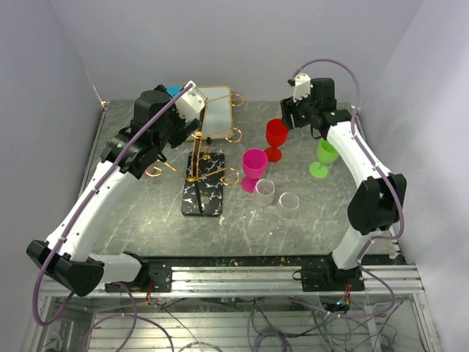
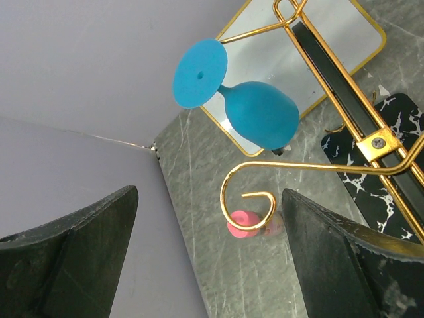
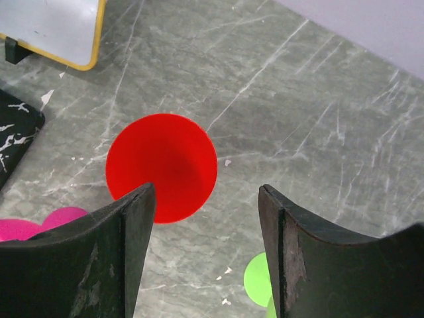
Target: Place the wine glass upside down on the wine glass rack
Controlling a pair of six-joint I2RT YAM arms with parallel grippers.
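The wine glass rack [image 1: 204, 192] has a gold post with scrolled arms on a black veined base [image 2: 384, 172]. A blue wine glass [image 2: 255, 112] hangs by the rack's far side with its foot [image 2: 199, 73] toward the wall; what carries it does not show. My left gripper [image 2: 209, 195] is open just short of it, holding nothing, with a gold scroll [image 2: 248, 199] between the jaws. In the top view the left gripper [image 1: 170, 101] hides most of the blue glass [image 1: 174, 90]. My right gripper [image 3: 205, 192] is open above the table, with a red wine glass [image 3: 162, 165] under its left finger.
A white gold-rimmed tray [image 1: 212, 114] lies behind the rack. A red glass [image 1: 276, 136], a magenta glass [image 1: 254, 167] and a green glass [image 1: 322, 155] stand right of the rack. Two clear glasses [image 1: 264, 191] [image 1: 289, 202] stand nearer. Walls close in at the back and sides.
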